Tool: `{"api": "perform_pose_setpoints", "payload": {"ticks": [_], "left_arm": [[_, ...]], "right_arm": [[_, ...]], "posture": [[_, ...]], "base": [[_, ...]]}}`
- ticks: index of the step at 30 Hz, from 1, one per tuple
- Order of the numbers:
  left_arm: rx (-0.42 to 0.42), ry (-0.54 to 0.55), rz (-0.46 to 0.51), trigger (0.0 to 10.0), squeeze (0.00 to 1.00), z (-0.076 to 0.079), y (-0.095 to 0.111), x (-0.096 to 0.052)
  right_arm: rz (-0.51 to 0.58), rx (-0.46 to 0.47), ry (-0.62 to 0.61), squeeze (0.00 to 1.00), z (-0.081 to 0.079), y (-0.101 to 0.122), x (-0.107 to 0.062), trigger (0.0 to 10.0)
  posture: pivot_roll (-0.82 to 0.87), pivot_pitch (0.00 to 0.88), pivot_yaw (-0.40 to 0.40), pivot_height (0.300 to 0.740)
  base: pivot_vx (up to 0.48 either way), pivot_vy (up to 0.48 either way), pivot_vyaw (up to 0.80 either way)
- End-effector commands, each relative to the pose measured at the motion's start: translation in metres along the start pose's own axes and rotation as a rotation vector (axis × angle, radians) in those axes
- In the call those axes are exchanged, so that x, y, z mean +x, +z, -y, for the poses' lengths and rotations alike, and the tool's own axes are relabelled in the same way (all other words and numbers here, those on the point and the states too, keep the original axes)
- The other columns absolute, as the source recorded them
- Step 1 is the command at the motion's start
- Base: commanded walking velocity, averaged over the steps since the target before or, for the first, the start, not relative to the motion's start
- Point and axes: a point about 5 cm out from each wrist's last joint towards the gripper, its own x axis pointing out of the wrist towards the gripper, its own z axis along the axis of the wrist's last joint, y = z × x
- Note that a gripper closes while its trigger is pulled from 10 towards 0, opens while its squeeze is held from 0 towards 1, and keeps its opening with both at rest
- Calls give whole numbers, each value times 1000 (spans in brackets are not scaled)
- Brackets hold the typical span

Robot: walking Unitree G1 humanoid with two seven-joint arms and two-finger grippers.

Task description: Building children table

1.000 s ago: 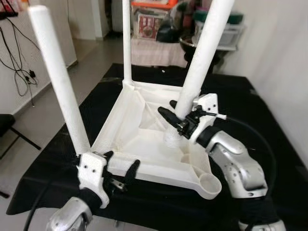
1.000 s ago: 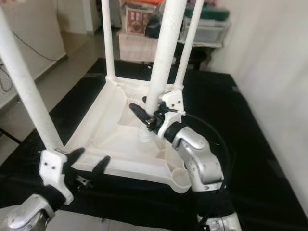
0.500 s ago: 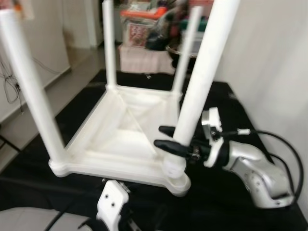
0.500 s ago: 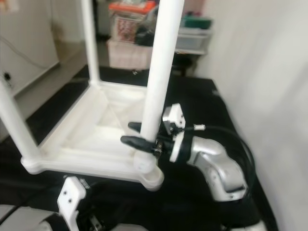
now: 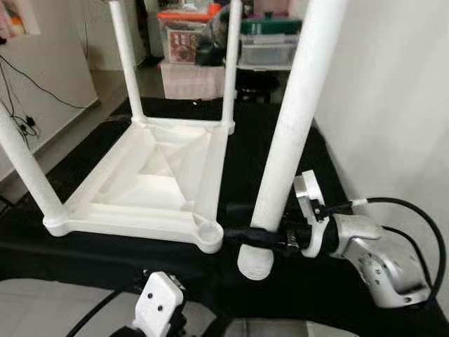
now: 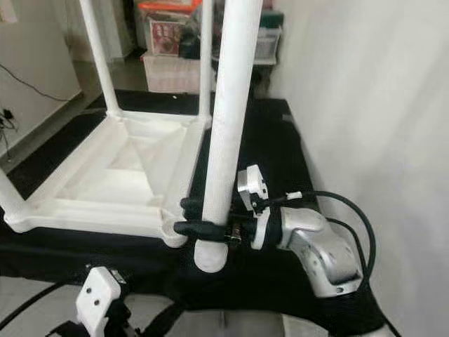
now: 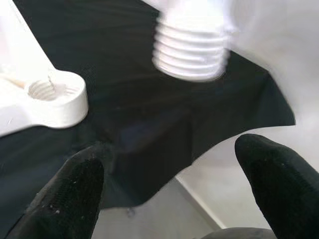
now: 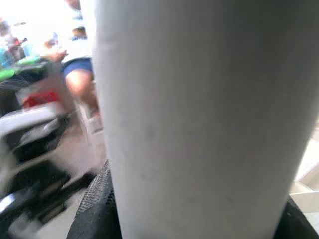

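Note:
The white table top [image 5: 119,222] lies upside down on the black cloth, with three white legs standing up from its corners. Its near right corner socket [image 5: 209,235] is empty. My right gripper [image 5: 242,225] is shut on the fourth leg [image 5: 291,140] close to its lower end and holds it nearly upright. The leg's threaded end [image 7: 192,50] hangs well above the cloth, a little right of the socket [image 7: 47,89]. My left gripper [image 7: 174,189] is open, low at the cloth's front edge, with nothing between its fingers [image 7: 75,194].
The black cloth [image 5: 295,140] covers the low surface; its front edge runs just before me. A white wall [image 5: 393,105] stands close on the right. Storage boxes [image 5: 203,35] are stacked behind the table. Cables [image 5: 21,105] hang on the left wall.
The view has shifted. My right gripper has carried the leg from over the table's inside out past the near right corner. My left gripper has left the table's front edge and dropped low.

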Motion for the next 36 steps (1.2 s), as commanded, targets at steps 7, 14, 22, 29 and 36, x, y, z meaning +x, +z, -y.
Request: {"api": "perform_pose_setpoints", "payload": {"ticks": [7,14,22,29,36], "left_arm": [[8,115,-13,10000,0,-9,2,-8],[37,151,-8,10000,0,-14,3,-9],[85,234,2,10000,0,-27,5,-7],[61,324,53,10000,0,-37,8,-6],[73,369,62,10000,0,-45,7,-2]], "right_arm": [[45,-31,-20,0,7,8,12,10000],[65,-44,-103,0,14,8,13,10000],[101,-56,-275,0,27,8,15,10000],[95,-5,-480,0,26,-1,21,10000],[115,11,-575,0,25,-5,17,10000]], "posture": [[39,228,-60,740],[32,227,-54,740],[26,213,-52,740],[19,188,-52,740],[18,157,-52,740]], "base": [[0,480,0],[0,343,0],[0,0,0],[0,0,0],[0,0,0]]}}
